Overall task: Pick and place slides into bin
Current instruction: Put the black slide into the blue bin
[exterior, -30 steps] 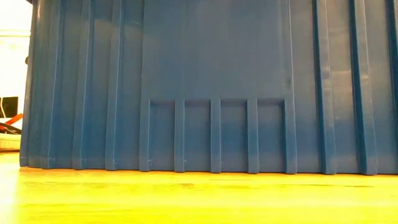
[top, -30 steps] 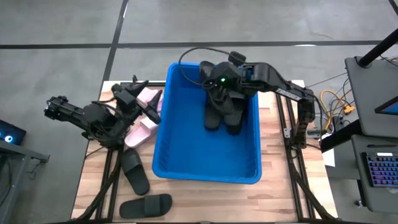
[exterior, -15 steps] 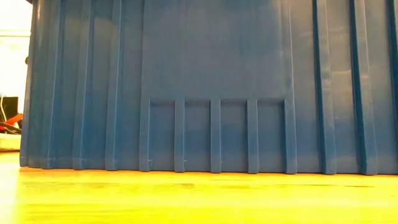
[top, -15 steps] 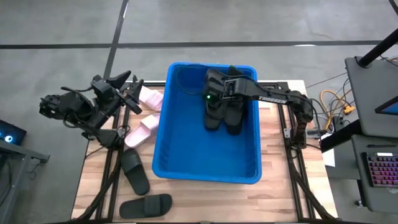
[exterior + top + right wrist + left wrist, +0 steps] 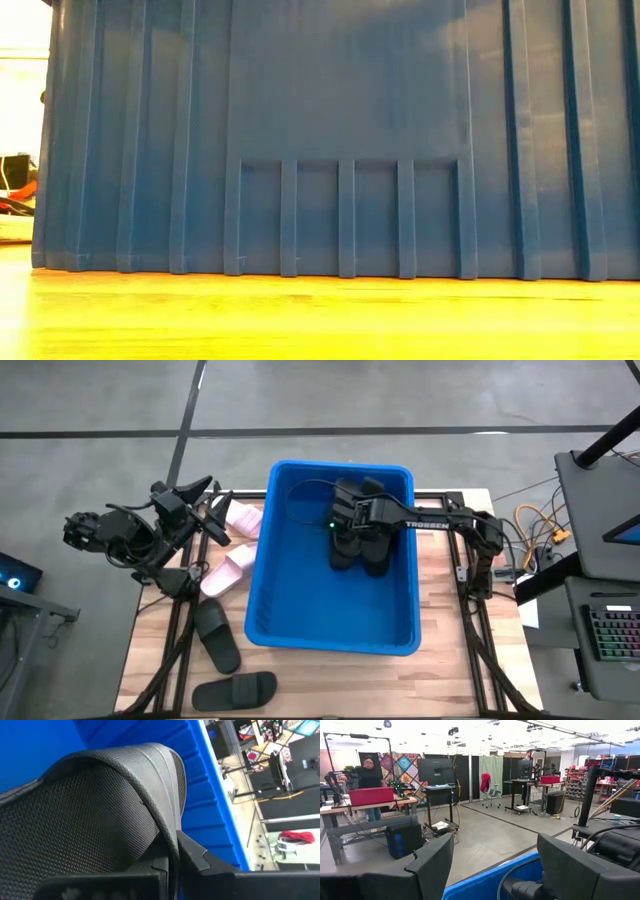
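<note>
Right gripper (image 5: pixel 352 512) inside bin (image 5: pixel 262 575), fingers clamped on black slide (image 5: pixel 100 800) strap, visible only in right wrist view, left gripper (image 5: pixel 205 510) fingers apart over pink slides (image 5: pixel 228 568).

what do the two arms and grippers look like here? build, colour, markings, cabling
Both arms are dark, near-black, jointed links. The right arm carries white lettering along its forearm link, a small green light near the wrist, and a thin black cable looping from it. The right gripper is blocky and black. The left gripper ends in two broad, flat matte-black fingers with angular edges; loose dark cabling runs along the left arm.
</note>
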`<state>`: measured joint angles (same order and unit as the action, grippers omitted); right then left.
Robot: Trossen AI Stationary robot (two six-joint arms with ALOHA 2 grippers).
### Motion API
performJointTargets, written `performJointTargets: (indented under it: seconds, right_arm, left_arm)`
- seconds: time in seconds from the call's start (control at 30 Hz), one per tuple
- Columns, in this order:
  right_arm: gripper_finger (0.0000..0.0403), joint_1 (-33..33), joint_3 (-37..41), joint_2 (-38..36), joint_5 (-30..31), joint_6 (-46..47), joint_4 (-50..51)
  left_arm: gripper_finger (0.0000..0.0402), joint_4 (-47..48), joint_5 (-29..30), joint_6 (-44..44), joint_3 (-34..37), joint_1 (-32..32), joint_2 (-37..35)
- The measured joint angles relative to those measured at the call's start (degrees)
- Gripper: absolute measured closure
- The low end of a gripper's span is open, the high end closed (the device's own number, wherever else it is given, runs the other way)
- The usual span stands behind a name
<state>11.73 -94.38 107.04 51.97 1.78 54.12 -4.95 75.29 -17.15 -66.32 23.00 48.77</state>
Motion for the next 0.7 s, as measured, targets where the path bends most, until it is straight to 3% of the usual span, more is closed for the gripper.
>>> performJointTargets:
  seconds: [0.23,0.7]
  right_arm:
    - [0.0394,1.31,3.35,0.0,0.12,-4.59,-8.0]
    - [0.0394,1.48,3.78,2.67,-0.74,-2.91,-7.94]
  left_arm:
    - [0.013,-0.07,-0.04,0.01,0.0,0.0,0.56]
    - [0.013,-0.19,0.0,0.24,-0.07,0.0,2.05]
